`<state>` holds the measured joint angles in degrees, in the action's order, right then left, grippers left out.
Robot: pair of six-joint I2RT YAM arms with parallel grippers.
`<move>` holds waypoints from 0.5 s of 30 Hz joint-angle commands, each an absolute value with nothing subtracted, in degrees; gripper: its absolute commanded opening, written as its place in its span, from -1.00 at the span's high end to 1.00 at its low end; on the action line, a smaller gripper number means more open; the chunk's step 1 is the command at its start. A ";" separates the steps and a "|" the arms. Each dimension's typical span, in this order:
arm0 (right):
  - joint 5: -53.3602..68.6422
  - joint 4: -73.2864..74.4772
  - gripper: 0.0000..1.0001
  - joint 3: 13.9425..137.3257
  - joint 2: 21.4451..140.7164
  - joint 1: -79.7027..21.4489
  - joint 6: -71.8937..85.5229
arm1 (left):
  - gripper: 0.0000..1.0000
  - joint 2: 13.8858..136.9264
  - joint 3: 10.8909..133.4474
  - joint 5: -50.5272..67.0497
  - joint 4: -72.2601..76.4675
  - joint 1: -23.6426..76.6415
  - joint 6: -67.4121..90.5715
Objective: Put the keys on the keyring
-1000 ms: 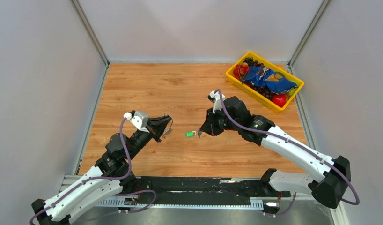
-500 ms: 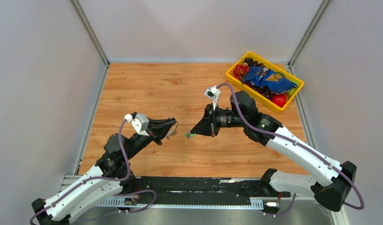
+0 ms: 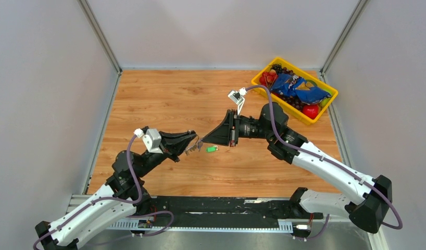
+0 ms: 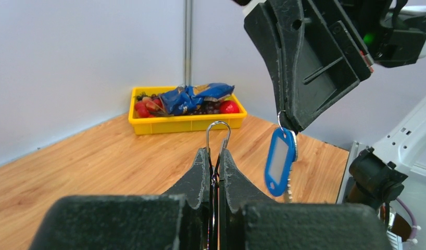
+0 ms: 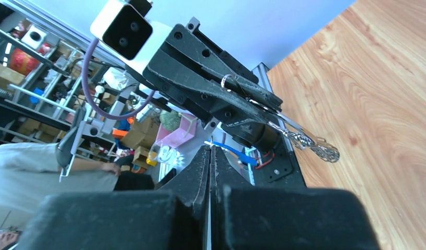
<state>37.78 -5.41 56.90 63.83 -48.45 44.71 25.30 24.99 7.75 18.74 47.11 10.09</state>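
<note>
The left jaws are clenched on the keyring point(image 4: 218, 122). Its wire loop stands upright just clear of their tips, and its chain point(image 3: 191, 149) dangles toward the table point(image 3: 164, 94). Held like this, the loop seems to be offered as a steady, exposed target, with the chain hanging out of the way.

The right jaws are pressed shut on the top of the blue-tagged key point(image 4: 279, 162), so the tag and the small metal key beneath it hang free below their tips. A pinch that high leaves the hanging part free to be guided, but I judge it also lets the tag swing, which would make threading fussy.

The two sets of tips face each other above the middle of the table. The blue-tagged key is just beside the loop and, as far as the left wrist view shows, not touching it, so it is not on the ring yet.

The green-tagged key point(image 3: 211, 149) lies flat on the table just beside the meeting tips, a little toward the near edge, and no jaws hold it. I cannot pick out a plain metal key, as the parts on the chain are too small to tell apart.

A yellow basket point(image 3: 259, 87) of fruit and a blue packet sits in the far right corner, well apart from the work.
</note>
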 commanded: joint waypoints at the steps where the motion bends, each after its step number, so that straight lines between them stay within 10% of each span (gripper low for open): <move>1: 37.82 -14.84 1.00 57.06 65.52 -49.57 50.87 | 0.99 24.36 24.32 9.97 25.07 46.98 9.12; 15: 36.52 -20.17 1.00 57.56 69.83 -51.28 57.36 | 0.99 23.24 20.55 11.07 32.38 47.02 7.61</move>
